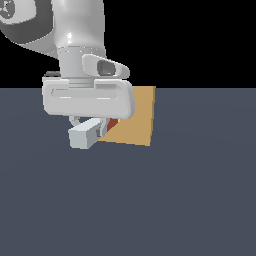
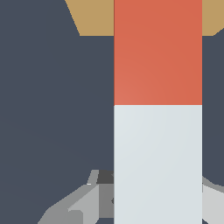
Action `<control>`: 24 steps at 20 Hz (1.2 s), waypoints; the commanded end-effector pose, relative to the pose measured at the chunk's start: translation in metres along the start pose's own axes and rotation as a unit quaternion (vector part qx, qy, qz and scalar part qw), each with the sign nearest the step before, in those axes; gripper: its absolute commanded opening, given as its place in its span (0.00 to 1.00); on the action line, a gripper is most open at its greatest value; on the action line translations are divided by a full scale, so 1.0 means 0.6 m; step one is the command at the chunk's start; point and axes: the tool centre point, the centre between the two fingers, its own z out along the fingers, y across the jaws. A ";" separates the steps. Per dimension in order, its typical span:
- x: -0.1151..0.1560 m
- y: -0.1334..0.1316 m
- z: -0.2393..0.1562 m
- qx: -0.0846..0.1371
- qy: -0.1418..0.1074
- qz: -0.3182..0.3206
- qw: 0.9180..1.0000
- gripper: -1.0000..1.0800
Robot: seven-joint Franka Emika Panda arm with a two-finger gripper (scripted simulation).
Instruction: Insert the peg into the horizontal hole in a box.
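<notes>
My gripper is shut on the peg and holds it level above the floor. The peg's pale grey-white half points toward the exterior camera; a bit of its red-orange half shows behind the fingers, pointing at the box. In the wrist view the peg fills the middle, its red-orange half reaching over the tan box. The fingers sit at the peg's white half. The hole is hidden behind the peg and the hand.
A dark grey floor spreads around the box. The arm's white hand covers the box's left part in the exterior view.
</notes>
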 end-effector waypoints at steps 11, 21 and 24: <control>0.004 0.005 -0.004 -0.002 0.001 0.004 1.000 0.00; 0.053 0.002 -0.003 -0.001 0.001 0.004 1.000 0.00; 0.092 0.002 -0.003 -0.002 0.001 0.004 1.000 0.00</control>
